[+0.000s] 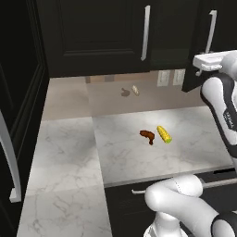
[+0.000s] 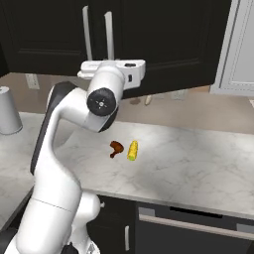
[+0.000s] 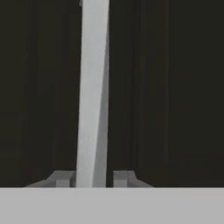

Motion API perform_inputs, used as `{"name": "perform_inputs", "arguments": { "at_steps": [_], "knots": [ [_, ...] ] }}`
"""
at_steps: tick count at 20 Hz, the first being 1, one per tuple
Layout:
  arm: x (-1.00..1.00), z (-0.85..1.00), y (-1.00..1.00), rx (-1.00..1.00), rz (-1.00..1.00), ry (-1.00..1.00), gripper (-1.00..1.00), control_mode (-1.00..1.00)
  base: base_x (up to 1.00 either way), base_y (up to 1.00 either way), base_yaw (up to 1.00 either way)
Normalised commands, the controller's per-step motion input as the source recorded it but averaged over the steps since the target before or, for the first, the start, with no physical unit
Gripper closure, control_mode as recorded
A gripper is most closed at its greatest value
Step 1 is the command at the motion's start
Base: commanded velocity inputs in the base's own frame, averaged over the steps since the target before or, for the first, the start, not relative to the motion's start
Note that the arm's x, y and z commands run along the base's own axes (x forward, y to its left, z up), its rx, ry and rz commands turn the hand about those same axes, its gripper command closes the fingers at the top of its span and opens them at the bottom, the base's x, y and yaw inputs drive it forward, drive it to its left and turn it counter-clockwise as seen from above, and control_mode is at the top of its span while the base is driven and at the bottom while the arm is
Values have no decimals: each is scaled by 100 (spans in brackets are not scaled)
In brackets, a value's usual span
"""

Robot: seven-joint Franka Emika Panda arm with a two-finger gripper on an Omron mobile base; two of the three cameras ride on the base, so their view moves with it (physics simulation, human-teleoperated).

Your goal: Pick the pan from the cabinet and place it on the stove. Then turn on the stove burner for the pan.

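We see the gripper with jaws open astride the cabinet's silver bar handle, pan presumably behind the partly open door; closing off-centre risks slipping off and leaving it not fully open.

A white marble counter with grey veining runs in an L along the black lower cabinets, meeting a beige backsplash at the rear. Near the middle of its main stretch lie a small brown drumstick-shaped piece of meat and a yellow cob of corn, just beside each other, the corn to the right. At the far left of the right base view a grey upright cylinder stands on the counter.
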Motion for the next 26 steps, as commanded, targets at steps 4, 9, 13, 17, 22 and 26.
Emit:
{"name": "perform_inputs", "arguments": {
  "at_steps": [4,9,13,17,22,26],
  "knots": [
    [-77,-4,-88,1,5,0,100,-100,0,0,0],
    [-26,-8,-22,0,0,3,-100,-100,0,0,0],
    [-32,-1,-20,0,0,0,-100,-100,0,0,0],
    [-34,-1,-23,-1,0,0,-100,-100,0,0,0],
    [-50,0,-10,-4,0,-2,-100,-100,0,0,0],
    [-71,-2,26,-18,-2,-3,-100,-100,0,0,0]
  ]
}}
